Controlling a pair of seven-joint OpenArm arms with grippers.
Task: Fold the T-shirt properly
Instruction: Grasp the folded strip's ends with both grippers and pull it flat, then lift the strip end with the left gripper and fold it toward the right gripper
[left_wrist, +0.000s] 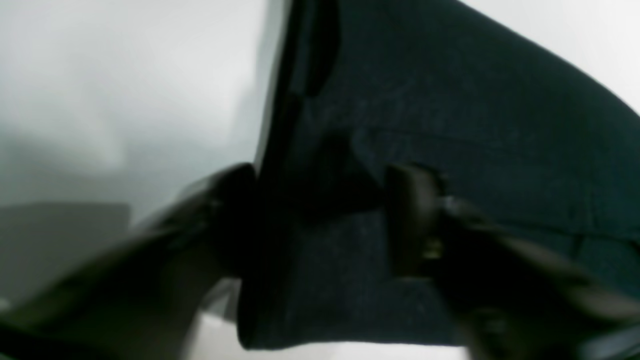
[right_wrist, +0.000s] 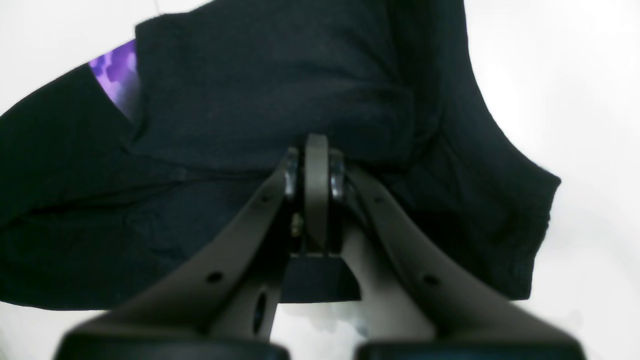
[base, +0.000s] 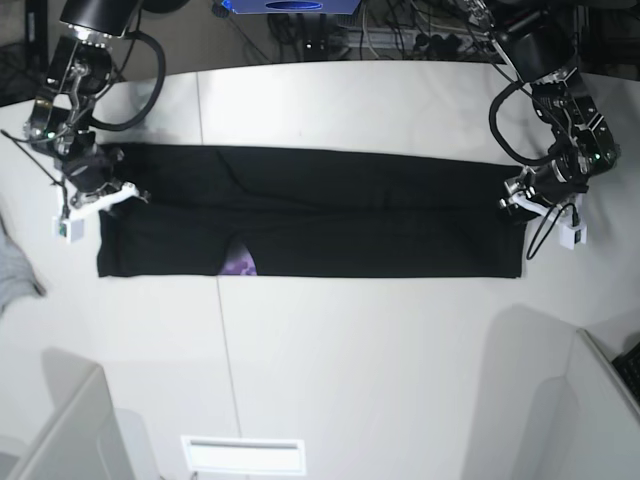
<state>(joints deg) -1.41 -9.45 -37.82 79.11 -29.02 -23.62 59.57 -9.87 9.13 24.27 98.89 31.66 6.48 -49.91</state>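
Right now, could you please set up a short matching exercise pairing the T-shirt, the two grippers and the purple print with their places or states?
Things:
1. T-shirt
2. left gripper
3. right gripper
4. purple print

States:
A. shut on the shirt's end, at the base view's left
B. peeks out at the near edge
C. lies in a long band across the white table
D. fingers apart, cloth edge between them

Pairs: 1-C, 2-D, 3-A, 4-B

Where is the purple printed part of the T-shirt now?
In the base view, the purple print peeks out at the T-shirt's lower edge, left of centre, nearer the right gripper.
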